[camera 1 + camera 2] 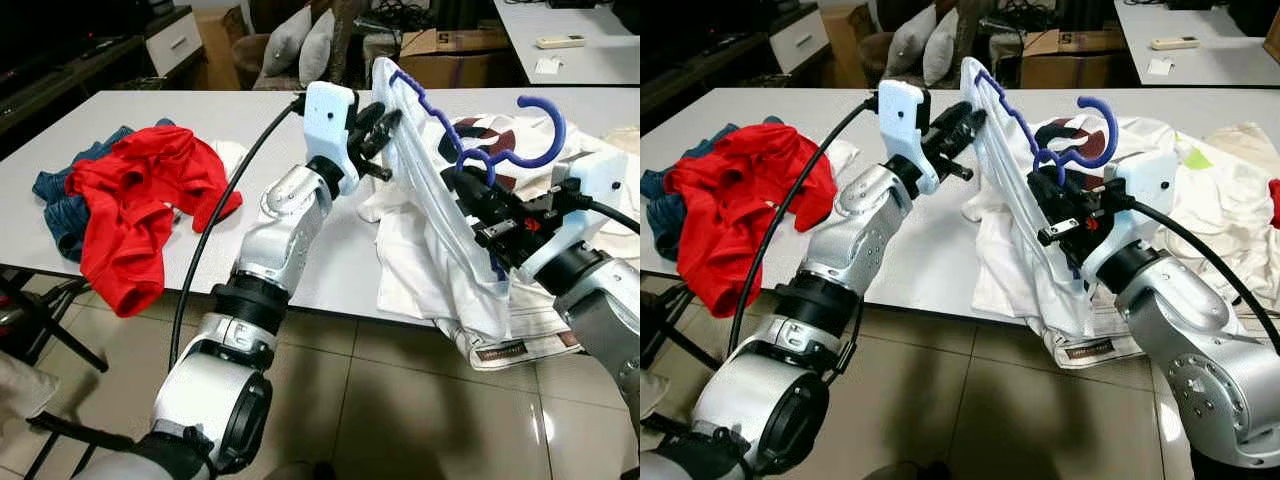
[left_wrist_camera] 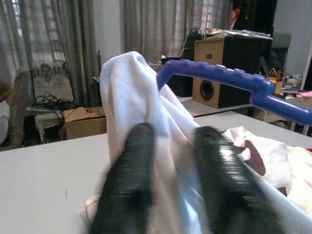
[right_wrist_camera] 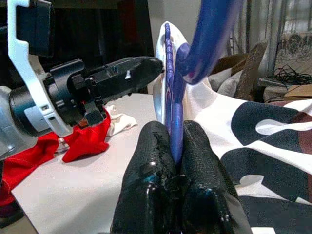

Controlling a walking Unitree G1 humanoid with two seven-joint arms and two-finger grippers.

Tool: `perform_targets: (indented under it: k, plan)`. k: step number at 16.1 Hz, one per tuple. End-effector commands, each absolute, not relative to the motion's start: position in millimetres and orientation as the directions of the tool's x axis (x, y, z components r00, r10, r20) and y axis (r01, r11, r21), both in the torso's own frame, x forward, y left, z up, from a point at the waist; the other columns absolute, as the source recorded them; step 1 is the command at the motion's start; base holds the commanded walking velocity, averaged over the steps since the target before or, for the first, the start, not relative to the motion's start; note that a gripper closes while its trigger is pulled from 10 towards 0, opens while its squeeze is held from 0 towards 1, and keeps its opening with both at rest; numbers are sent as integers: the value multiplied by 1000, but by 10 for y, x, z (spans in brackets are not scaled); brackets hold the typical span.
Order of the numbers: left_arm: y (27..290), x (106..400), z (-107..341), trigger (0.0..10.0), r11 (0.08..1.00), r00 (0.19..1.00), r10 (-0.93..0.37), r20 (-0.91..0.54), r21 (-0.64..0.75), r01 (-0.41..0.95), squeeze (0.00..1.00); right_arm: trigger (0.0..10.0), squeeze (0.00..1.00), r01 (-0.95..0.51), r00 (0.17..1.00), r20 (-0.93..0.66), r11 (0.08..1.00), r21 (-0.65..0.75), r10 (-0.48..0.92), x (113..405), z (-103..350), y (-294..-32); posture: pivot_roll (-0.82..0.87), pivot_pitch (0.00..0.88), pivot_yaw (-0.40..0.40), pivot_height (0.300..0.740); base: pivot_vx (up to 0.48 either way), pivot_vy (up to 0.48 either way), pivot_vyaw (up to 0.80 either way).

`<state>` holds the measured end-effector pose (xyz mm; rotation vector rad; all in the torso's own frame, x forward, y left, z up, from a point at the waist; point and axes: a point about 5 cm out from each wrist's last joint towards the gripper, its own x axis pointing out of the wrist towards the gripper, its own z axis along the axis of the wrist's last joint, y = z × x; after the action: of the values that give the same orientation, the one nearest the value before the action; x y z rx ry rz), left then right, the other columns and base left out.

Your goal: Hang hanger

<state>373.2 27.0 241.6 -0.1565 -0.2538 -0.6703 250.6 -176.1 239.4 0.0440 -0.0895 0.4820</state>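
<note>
1. Left eye view: your blue plastic hanger (image 1: pixel 470 140) is held up above the white worktop (image 1: pixel 150 115), tilted, hook toward the right, with a white cloth garment (image 1: pixel 440 230) draped over it and hanging down past the worktop's front edge.
2. Your right gripper (image 3: pixel 173 146) has its fingers (image 3: pixel 151 156) closed tight on the hanger's blue bar; right wrist view shows the bar pinched between the two pads.
3. Your left gripper (image 1: pixel 385 135) is at the hanger's upper left end. Its fingers (image 2: pixel 131 165) are part open and straddle a fold of the white garment; you cannot tell if they actually clamp it.
4. White printed shirt with dark and red pattern (image 1: pixel 490 135) lies flat on the worktop behind the hanger, partly under the garment.
5. Crumpled red cloth shirt (image 1: pixel 140 200) lies on the worktop's left side, draping over the front edge, on top of blue denim jeans (image 1: pixel 60 205).
6. Floor is beige glossy tile (image 1: pixel 400 410).
</note>
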Motion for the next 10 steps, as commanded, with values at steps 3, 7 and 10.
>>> perform_targets:
  k: [3, 7, 10]
  plan:
    - [260, 3778, 2415, 10000, 778, 768, -586, 258, -84, 622, 0, 10000, 0, -496, 865, 92, 868, 13, 492, 2500, 2416, -1711, -69, 0, 158, 740, 0, 0, 0]
    - [220, 3789, 2369, 2000, 776, 771, -592, 233, -91, 624, 0, 10000, 0, -504, 860, 91, 863, 11, 501, 2497, 2417, -1693, -74, 0, 159, 740, 0, 0, 0]
    - [249, 3801, 2368, 0, 783, 778, -582, 237, -94, 615, 0, 10000, 0, -509, 858, 93, 861, 9, 506, 2505, 2420, -1687, -73, 0, 158, 740, 0, 0, 0]
